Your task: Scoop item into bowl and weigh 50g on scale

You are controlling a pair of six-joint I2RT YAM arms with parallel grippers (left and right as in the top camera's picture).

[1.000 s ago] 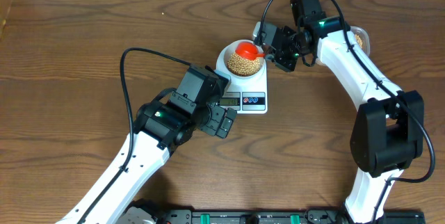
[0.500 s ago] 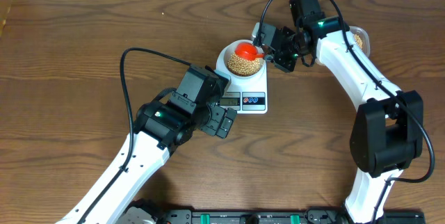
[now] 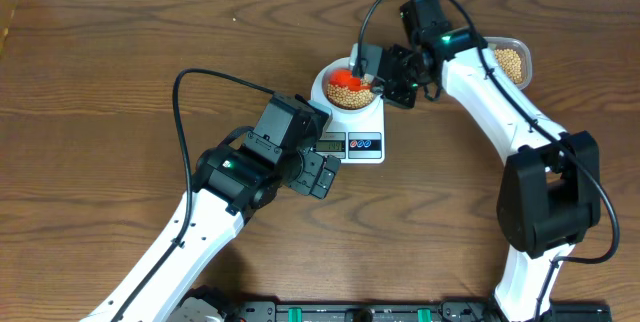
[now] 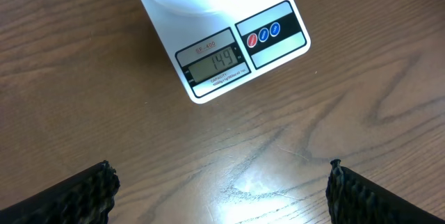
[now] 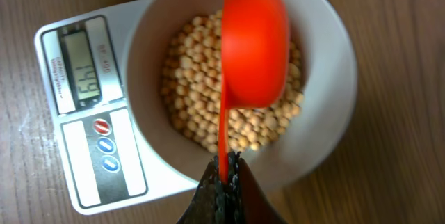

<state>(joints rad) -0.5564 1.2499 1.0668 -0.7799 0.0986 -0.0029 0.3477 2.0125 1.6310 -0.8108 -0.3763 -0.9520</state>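
Now, beans (image 5: 195, 102) in the bowl (image 5: 328, 106)

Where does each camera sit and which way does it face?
Overhead: above the table, facing down; left arm, right arm, scale, bowl.
Left wrist: left arm, facing down at the scale's display; open left fingers at bottom corners.
Right wrist: above the bowl of beans, facing down; shut right fingers pinch the scoop.
Shared: both wrists see the scale's display.

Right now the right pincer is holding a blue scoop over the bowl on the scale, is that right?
Not quite: the scoop is red-orange, not blue. The right wrist view shows the right pincer holding it over the bowl on the scale.
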